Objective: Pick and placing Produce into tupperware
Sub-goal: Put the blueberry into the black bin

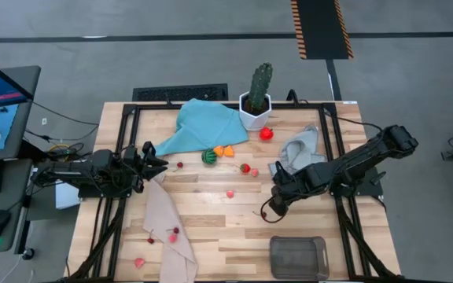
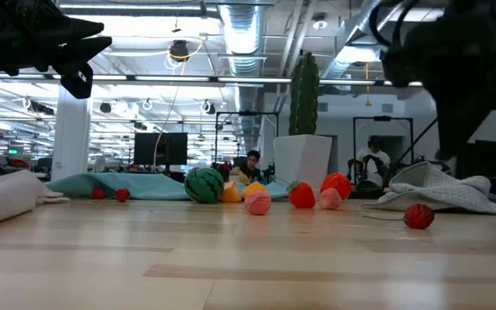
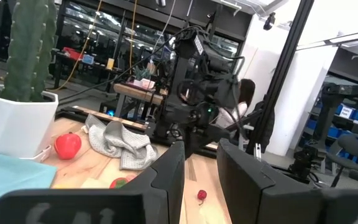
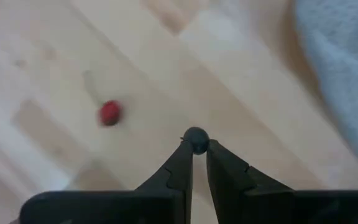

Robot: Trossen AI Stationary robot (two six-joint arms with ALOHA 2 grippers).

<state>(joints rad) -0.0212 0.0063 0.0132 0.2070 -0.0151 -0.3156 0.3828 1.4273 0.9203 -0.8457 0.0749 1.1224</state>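
A pale wooden surface (image 1: 211, 228) with smooth, lightly satin planks carries soft cloths: teal cloth (image 1: 203, 126), grey cloth (image 1: 297, 149) and beige cloth (image 1: 167, 228), all matt and creased. The tupperware (image 1: 298, 257) near the front edge is translucent greyish plastic. A glossy white pot (image 1: 255, 112) holds a cactus.

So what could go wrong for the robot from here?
The right claw seems to pinch a small dark piece with only its very tips, so that round piece might pop out and roll away. The tupperware sits close to the edge of the table, so a drop that misses it could roll off. The left claw waits at the table's left side.
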